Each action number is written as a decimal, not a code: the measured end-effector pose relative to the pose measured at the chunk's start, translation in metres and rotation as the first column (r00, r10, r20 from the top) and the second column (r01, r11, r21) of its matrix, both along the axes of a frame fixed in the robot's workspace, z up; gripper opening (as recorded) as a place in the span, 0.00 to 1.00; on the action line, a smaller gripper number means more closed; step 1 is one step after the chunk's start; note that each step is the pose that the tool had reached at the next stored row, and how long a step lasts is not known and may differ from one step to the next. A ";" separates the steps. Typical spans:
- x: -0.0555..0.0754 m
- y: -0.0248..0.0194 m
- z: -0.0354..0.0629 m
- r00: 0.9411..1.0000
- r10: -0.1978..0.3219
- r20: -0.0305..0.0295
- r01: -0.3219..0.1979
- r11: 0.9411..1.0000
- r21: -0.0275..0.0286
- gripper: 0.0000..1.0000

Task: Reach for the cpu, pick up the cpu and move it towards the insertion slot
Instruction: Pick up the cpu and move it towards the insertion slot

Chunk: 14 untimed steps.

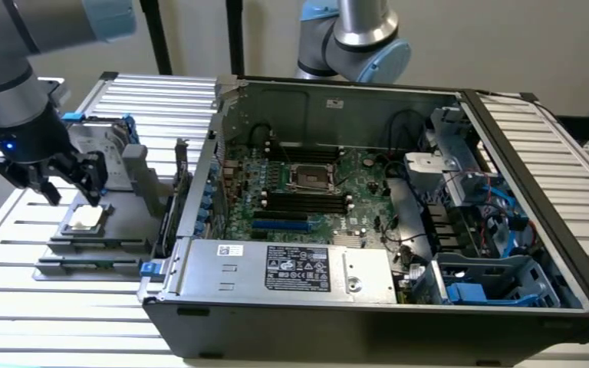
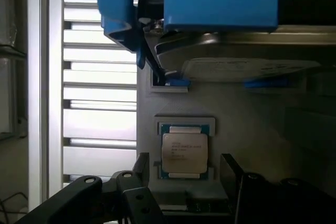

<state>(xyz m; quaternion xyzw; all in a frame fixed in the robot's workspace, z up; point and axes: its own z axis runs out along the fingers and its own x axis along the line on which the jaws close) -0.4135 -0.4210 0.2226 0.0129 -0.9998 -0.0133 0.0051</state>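
Gripper, fingers spread and empty, hangs just above the cpu, which lies flat in a grey fixture beside the open computer case; the insertion slot is well apart.

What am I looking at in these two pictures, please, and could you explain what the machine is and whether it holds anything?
The machine is a robot arm ending in a two-fingered gripper. The exterior view comes from a camera standing off the arm and takes in the whole bench. The wrist view comes from a camera on the arm's wrist, looking past the fingers. On the slatted table lies an open computer case. Inside it, on the green board, sits the insertion slot, a shiny square frame. Beside the case, at the exterior view's left, a grey holder carries the cpu, a small silvery square chip. The gripper hangs just above the cpu with its fingers open on either side, and it holds nothing.
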 end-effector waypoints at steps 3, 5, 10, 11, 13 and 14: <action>0.001 -0.0002 -0.0022 1.000 0.000 0.000 0.000 1.000 0.000 0.65; 0.002 -0.0003 -0.0034 1.000 0.000 0.000 0.000 1.000 -0.001 0.65; 0.002 -0.0015 -0.0070 1.000 0.000 0.000 0.000 1.000 -0.002 0.65; 0.002 -0.0018 -0.0079 1.000 0.000 0.000 0.000 1.000 -0.003 0.65; 0.002 -0.0024 -0.0095 1.000 0.000 0.000 0.000 1.000 -0.004 0.65; 0.003 -0.0028 -0.0102 1.000 0.000 0.000 0.000 1.000 -0.004 0.65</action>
